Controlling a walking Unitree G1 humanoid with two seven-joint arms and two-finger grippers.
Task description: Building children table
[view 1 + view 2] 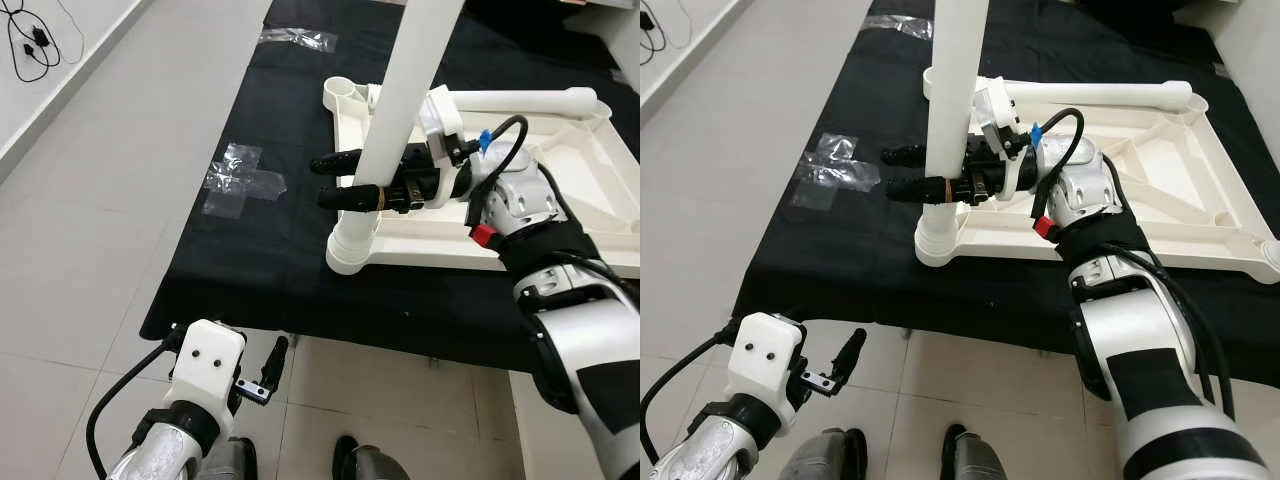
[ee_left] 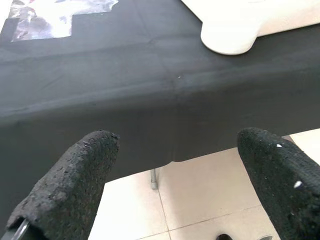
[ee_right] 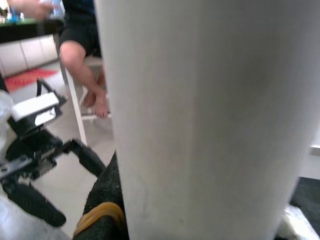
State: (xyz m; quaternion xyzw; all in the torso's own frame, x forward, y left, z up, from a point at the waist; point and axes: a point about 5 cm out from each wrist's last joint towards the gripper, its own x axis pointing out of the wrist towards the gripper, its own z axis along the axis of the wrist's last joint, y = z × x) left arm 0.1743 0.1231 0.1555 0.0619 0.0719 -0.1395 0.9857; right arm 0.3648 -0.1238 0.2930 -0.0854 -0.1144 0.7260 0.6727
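I have the right claw (image 1: 340, 178) reaching across the upturned white tabletop (image 1: 560, 200), its two black fingers closed on either side of an upright white table leg (image 1: 400, 100). The leg stands between the fingers, its foot sitting in the round corner socket (image 1: 352, 245) just below the claw. In the right wrist view the leg (image 3: 210, 120) sits right against the lens, with one black finger (image 3: 105, 200) beside it and a yellow band (image 3: 100, 214) around that finger.

Beyond the claw, a second leg (image 1: 520, 100) lies flat along the far edge of the tabletop. The tabletop rests underside-up on a black cloth (image 1: 250, 270) spread over a raised table. To the outer side of the claw's fingertips, crumpled clear tape (image 1: 240, 180) is stuck on the cloth.

My left claw (image 1: 270, 368) hangs low near the cloth's near edge, over the pale floor tiles (image 1: 90, 250). In the left wrist view its fingers (image 2: 75, 185) are spread apart with nothing between them, facing the cloth's edge and the socket corner (image 2: 230, 37).

Past the leg in the right wrist view, a person's bare legs (image 3: 82, 70) show on a seat.
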